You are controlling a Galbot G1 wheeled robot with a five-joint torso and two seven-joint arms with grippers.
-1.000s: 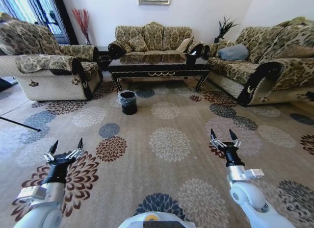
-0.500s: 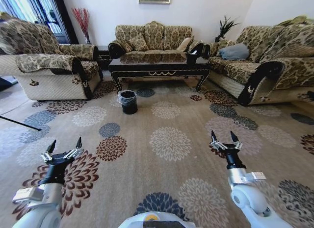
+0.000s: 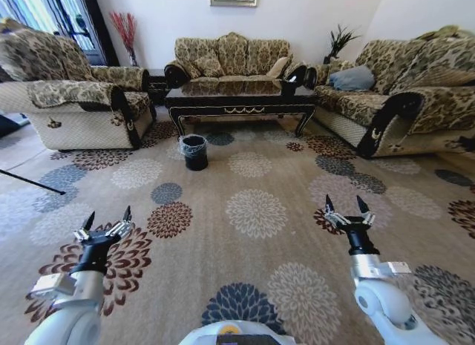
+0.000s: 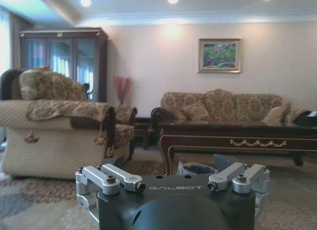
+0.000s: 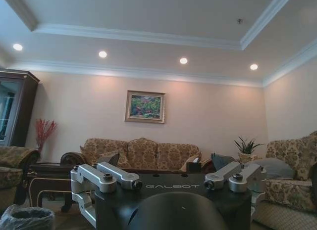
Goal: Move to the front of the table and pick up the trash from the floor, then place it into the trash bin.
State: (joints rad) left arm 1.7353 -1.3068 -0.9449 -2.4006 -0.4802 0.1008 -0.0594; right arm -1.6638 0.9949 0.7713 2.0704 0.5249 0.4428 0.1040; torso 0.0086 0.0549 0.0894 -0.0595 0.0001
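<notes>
The dark table point(image 3: 240, 100) stands across the room in the head view, before the back sofa. The black trash bin point(image 3: 194, 153) with its grey bag sits on the carpet off the table's front left corner. It also appears as the bin point(image 4: 196, 168) below the table point(image 4: 237, 136) in the left wrist view. The trash is out of view. My left gripper point(image 3: 109, 214) hovers open over the carpet at lower left. At lower right my right gripper point(image 3: 344, 202) is open too. Both hold nothing.
A patterned armchair point(image 3: 74, 104) flanks the left side, a sofa point(image 3: 230, 57) stands behind the table, and a long sofa point(image 3: 401, 100) lines the right. Flowered carpet point(image 3: 256, 211) stretches open between me and the table. A thin black pole point(image 3: 30, 182) lies at far left.
The whole head view has shifted slightly, so the camera has moved. Both arms keep the same raised, open pose.
</notes>
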